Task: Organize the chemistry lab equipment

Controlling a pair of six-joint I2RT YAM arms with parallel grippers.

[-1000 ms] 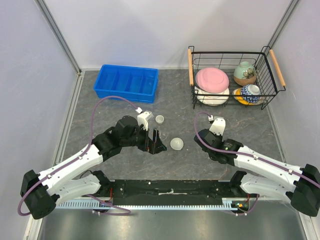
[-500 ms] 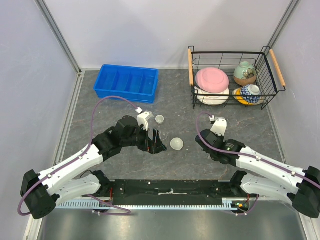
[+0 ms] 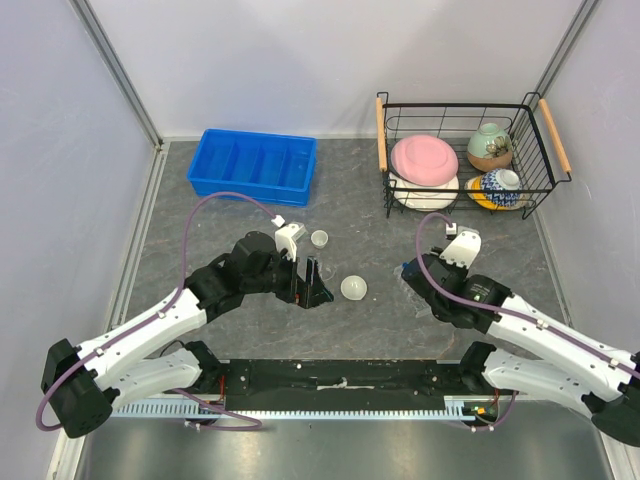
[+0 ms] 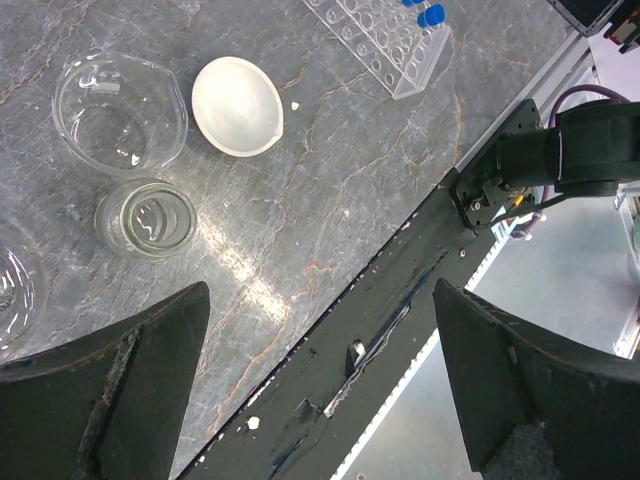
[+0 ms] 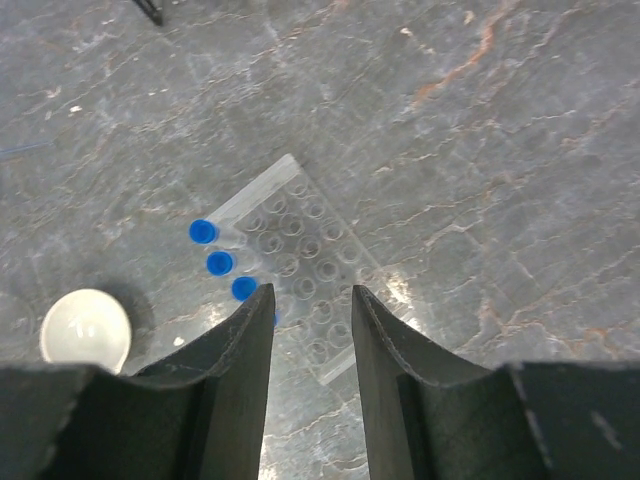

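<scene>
Right gripper (image 5: 310, 298) is hanging over the rack (image 5: 300, 250), jaws partly apart with the rack's holes showing through the gap; contact with it, cannot tell. Four blue-capped tubes (image 5: 219, 263) are standing in the rack's end at 9 o'clock of that gripper in its wrist view, and the white dish (image 5: 85, 330) is lying on the worktop (image 5: 500, 120) at 8 o'clock, just past the tubes. Left gripper (image 4: 320, 300) is hanging with jaws spread wide, gripping nothing, above the worktop's near edge. In its wrist view a beaker (image 4: 120, 112) is standing at 11 o'clock, the dish just beside it, a small jar (image 4: 147, 218) near the beaker at 10, the rack at 1. From the top, the dish is sitting at 3 o'clock of the left gripper, between both grippers. Blue bin (image 3: 255, 165) is sitting at 11 o'clock of the worktop; wire basket (image 3: 455, 104) at 1 is holding a pink plate (image 3: 424, 158) and bowls (image 3: 490, 145).
</scene>
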